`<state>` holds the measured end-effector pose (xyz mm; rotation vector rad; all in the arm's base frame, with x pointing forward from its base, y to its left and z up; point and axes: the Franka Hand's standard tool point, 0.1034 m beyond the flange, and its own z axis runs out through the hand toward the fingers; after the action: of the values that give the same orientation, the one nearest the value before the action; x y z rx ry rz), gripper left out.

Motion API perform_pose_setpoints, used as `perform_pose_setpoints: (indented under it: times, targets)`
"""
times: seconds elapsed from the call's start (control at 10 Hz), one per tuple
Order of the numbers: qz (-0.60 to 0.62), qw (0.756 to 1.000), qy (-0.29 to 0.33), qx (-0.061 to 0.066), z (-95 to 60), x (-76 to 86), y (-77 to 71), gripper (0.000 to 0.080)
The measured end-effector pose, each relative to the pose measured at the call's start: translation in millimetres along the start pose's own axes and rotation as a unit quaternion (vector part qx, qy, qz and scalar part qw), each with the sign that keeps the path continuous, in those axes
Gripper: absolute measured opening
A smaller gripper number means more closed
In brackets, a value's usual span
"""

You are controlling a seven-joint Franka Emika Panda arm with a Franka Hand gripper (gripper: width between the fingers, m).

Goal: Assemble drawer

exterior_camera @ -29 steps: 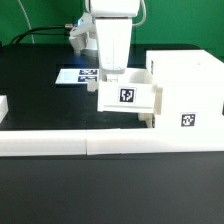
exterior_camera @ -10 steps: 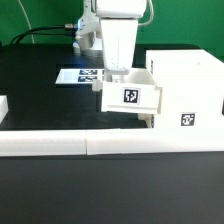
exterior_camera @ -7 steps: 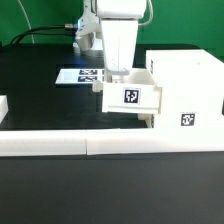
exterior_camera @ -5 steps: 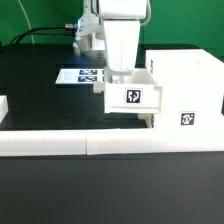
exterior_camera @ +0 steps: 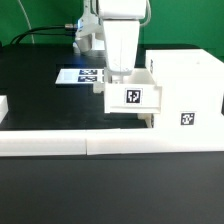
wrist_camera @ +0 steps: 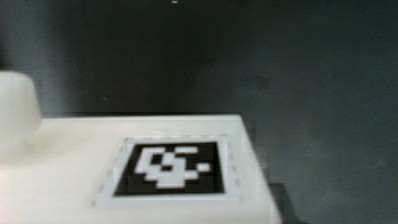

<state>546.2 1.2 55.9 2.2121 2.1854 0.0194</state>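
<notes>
In the exterior view the white housing (exterior_camera: 186, 92) of the drawer stands at the right with a square marker on its front. A small white tray (exterior_camera: 132, 97) with a marker on its near wall hangs against the housing's left side, partly in its opening. My gripper (exterior_camera: 120, 73) comes straight down onto the tray's far wall and is shut on it; the fingertips are hidden behind the tray. The wrist view shows a white drawer face with a marker (wrist_camera: 173, 166) over dark table; my fingertips do not show there.
The marker board (exterior_camera: 76, 76) lies flat behind the tray at the left. A long low white border wall (exterior_camera: 90, 144) runs across the front. A white part (exterior_camera: 3, 106) is cut off at the exterior view's left edge.
My gripper and the tray have moved a little toward the exterior view's right, closer into the housing. Over the last half second nothing has visibly moved.
</notes>
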Motion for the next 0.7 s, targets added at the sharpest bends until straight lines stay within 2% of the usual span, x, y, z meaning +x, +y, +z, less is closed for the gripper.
perform_pose_setpoints:
  times: [0.1, 0.2, 0.7]
  targets:
    - [0.002, 1.0, 0.001, -0.001, 0.5, -1.3, 0.4, 0.0042]
    - [0.008, 1.0, 0.004, -0.008, 1.7, -4.3, -0.3, 0.0043]
    - [0.005, 1.0, 0.002, -0.009, 1.6, -3.0, -0.1, 0.0044]
